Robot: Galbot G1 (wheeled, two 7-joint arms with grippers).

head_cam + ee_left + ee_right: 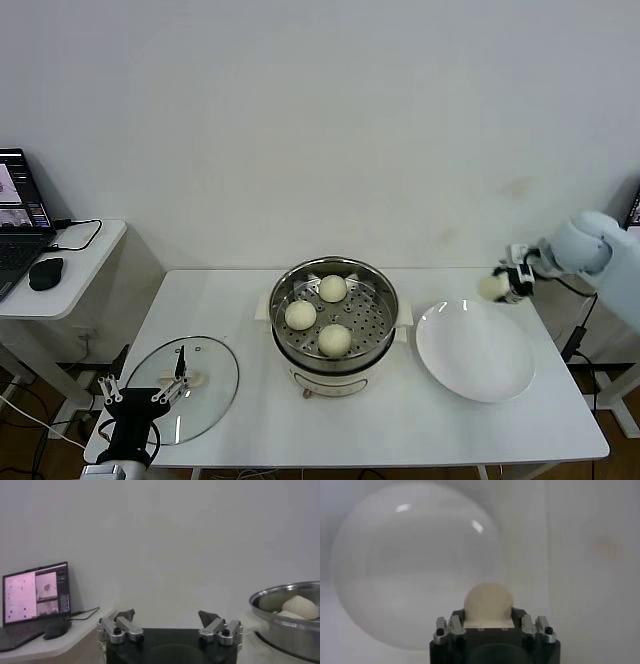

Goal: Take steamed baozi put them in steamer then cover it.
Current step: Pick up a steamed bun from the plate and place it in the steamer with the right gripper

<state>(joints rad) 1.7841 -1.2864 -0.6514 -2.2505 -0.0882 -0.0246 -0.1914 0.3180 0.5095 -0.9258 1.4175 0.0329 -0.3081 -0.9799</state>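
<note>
At the near left corner of the white surface (400,420) the cover (185,388) lies flat, glass down, its cream handle up. The left tool (140,396) hangs just beside its near edge, high off the corner, its fingers (125,616) spread wide with nothing between them. This arm looks parked, though it is the nearer one for the cover when that step comes.

In the middle stands the steamer (334,318), its steel pot open. Three steamed baozi (319,314) sit on the perforated tray: one at the far side, one on the left, one near. The right part of the tray is bare, so there seems to be room for a fourth.

Right of the steamer, just beside its handle, lies the white plate (475,352), with nothing on it.

Farthest right, the right tool (503,286) hovers above the plate's far right rim, pinching the last bun (488,604) between its pressed-in fingers; the bun is off the plate and held clear of it.

The coming move turns on one thing: the steamer lies to the left of the held bun and a little nearer. The right arm is judged to be carrying, and it needs to travel left over the plate and above the pot's rim, then lower onto the bare right side of the tray. Three buns in and one in hand puts the loading nearly done; the covering is not yet begun.
</note>
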